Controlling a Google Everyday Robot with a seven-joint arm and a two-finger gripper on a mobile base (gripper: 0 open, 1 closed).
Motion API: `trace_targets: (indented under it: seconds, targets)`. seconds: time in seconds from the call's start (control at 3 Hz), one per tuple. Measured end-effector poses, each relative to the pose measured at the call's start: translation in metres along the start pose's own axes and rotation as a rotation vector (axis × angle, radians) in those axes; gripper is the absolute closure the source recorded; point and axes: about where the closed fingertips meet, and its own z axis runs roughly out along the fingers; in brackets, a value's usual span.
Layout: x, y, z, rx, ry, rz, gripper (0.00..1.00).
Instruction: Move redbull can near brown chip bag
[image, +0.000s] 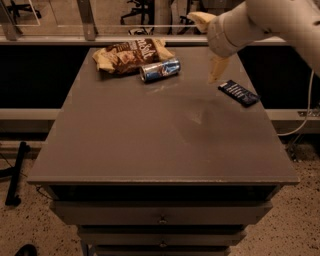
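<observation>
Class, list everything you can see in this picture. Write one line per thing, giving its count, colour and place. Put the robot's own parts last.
bag: one, brown with pale ends, far left part of the tabletop
can: one, silver and blue, lying on its side right beside the bag
packet: one, dark blue, flat, near the right edge of the tabletop
table: one, grey, middle of the picture
drawers: at least two, grey, under the tabletop
arm: one, white, reaching in from the top right
pincer: one, pale yellow, above the tabletop between can and packet, apart from both
</observation>
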Motion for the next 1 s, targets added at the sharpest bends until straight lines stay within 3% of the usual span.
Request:
trace_targets:
  seconds: [0.33,0.67,1.0]
  targets:
    - [0.011,0.02,-0.022,0.14,-0.067,0.053,0.0]
    - [0.034,0.027,-0.055,0.209,-0.05,0.092,0.0]
    - [0.036,0.029,-0.055,0.204,-0.046,0.094,0.0]
